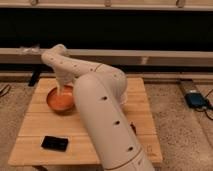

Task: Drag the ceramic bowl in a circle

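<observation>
Gripper (62, 90) reaches down into the ceramic bowl (59, 102) near the surface's (40, 140) far-left corner. Whether it grips the bowl cannot be told.

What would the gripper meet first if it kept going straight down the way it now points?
The gripper points down at the ceramic bowl's far rim, so it would most likely meet the bowl's orange inside first, then the wooden table beneath. It may already be touching; depth is unclear.

The bowl (60, 100) sits on the tabletop's (35, 134) left rear; the gripper (62, 89) reaches into it. A phone (54, 143) lies in front.
</observation>
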`<control>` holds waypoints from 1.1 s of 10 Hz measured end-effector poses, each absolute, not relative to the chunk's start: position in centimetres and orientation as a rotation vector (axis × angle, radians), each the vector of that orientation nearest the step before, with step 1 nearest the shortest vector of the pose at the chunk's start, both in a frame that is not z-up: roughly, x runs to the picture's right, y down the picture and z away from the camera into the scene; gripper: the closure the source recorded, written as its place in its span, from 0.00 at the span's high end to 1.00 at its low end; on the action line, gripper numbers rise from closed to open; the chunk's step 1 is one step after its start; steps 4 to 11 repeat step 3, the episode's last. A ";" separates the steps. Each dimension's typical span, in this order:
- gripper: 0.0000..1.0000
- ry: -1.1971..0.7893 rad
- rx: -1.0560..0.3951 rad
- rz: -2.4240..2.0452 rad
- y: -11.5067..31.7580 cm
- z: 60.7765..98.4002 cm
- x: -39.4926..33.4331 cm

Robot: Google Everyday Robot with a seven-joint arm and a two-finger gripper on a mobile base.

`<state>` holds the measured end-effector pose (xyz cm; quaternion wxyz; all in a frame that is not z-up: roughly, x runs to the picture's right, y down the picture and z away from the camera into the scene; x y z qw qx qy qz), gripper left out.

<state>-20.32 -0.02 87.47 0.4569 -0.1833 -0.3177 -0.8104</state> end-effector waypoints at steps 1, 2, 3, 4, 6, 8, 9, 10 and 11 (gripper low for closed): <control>0.80 -0.809 -0.429 -1.980 -0.8 86.5 -19.0; 0.80 -0.826 -0.420 -1.973 -1.1 85.9 -18.4; 0.80 -0.831 -0.414 -1.974 -1.0 85.8 -18.7; 0.80 -0.831 -0.414 -1.974 -1.0 85.8 -18.7; 0.80 -0.831 -0.414 -1.974 -1.0 85.8 -18.7; 0.80 -0.831 -0.414 -1.974 -1.0 85.8 -18.7; 0.80 -0.831 -0.414 -1.974 -1.0 85.8 -18.7; 0.80 -0.831 -0.414 -1.974 -1.0 85.8 -18.7; 0.80 -0.831 -0.414 -1.974 -1.0 85.8 -18.7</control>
